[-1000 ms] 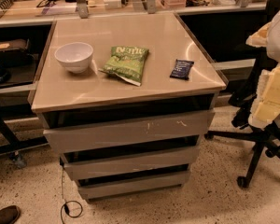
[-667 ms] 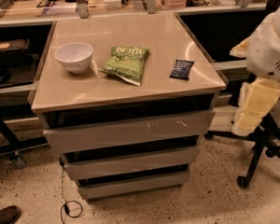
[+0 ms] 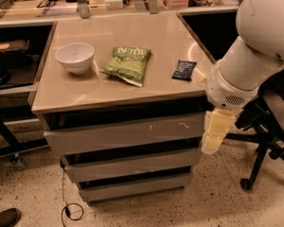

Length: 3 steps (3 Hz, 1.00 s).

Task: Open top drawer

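Down on the speckled floor a thin black cable (image 3: 66, 207) curls by the cabinet's foot. Above two shorter grey drawer fronts (image 3: 132, 162), the top drawer (image 3: 113, 137), a tall flat grey front scuffed white right of centre, sits directly under the beige tabletop (image 3: 85, 91). The cream-coloured gripper (image 3: 212, 143) hangs tip-down just beside that drawer's right end; whether it is spread or pressed together I cannot tell. Farther back on the top lie a white bowl (image 3: 75, 57), a green snack bag (image 3: 128, 64) and a small dark packet (image 3: 184, 70).

One view, high in front of the cabinet (image 3: 156, 39), angled down, fairly near. The gripper (image 3: 216, 135) hangs at right, beside the top drawer (image 3: 128, 132).
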Each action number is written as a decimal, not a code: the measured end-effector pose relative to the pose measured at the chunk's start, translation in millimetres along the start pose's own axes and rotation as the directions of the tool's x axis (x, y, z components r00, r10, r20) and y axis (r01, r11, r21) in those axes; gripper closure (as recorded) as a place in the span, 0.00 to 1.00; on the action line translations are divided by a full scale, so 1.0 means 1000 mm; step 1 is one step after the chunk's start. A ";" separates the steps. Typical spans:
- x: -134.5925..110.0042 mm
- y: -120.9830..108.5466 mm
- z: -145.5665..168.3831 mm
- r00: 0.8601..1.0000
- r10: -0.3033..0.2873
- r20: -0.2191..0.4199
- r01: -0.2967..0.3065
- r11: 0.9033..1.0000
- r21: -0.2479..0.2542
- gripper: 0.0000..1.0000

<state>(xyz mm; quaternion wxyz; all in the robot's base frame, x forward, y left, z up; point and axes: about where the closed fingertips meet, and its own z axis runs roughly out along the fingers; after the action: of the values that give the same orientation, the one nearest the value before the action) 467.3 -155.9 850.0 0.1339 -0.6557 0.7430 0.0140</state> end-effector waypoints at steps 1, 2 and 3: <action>0.000 0.000 0.000 1.000 0.000 0.000 0.000 1.000 0.000 0.00; -0.020 0.029 0.067 0.997 -0.028 0.077 0.035 0.995 -0.089 0.00; -0.020 0.029 0.067 0.997 -0.028 0.077 0.035 0.995 -0.089 0.00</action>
<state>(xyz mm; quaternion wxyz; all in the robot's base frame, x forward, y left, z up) 453.1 -119.3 784.7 0.1324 -0.6716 0.7256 0.0703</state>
